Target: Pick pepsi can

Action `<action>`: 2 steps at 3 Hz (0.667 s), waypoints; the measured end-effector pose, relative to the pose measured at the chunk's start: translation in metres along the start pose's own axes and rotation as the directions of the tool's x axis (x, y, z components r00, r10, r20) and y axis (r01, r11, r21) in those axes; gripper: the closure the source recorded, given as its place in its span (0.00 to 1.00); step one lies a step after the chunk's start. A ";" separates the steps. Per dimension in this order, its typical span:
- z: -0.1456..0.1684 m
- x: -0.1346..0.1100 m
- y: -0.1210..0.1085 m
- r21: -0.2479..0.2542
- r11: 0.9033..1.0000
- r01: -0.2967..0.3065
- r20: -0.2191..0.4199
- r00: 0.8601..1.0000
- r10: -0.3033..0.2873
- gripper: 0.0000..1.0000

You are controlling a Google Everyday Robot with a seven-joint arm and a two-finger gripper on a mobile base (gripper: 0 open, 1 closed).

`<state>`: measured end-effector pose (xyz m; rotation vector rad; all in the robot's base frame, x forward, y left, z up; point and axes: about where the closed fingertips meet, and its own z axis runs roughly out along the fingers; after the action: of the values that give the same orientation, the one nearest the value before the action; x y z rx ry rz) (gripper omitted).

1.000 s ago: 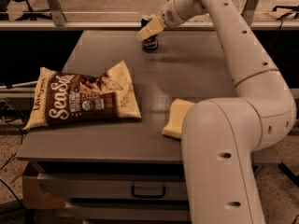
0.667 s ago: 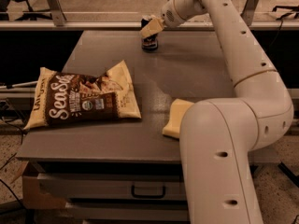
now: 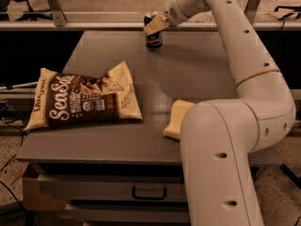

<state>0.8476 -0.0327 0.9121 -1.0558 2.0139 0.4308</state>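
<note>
Grey table [image 3: 202, 74], far edge: pepsi can [image 3: 153, 41] just beneath hand [image 3: 153, 26], grip unclear.

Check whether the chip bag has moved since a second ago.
No. The bag lies at the same spot by the table's left edge; the pincer is at the can by the far edge.

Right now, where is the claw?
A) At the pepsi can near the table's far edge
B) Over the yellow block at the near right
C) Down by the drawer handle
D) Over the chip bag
A: the claw sits right at the pepsi can by the far edge of the table, well away from the chip bag.
</note>
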 end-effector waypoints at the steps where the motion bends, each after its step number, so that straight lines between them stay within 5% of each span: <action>1: -0.021 -0.011 -0.006 0.042 0.998 0.044 0.003 0.999 -0.044 1.00; 2: -0.045 -0.025 -0.009 0.085 0.992 0.096 0.009 0.995 -0.097 1.00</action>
<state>0.8412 -0.0522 0.9598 -1.0900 1.9433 0.2978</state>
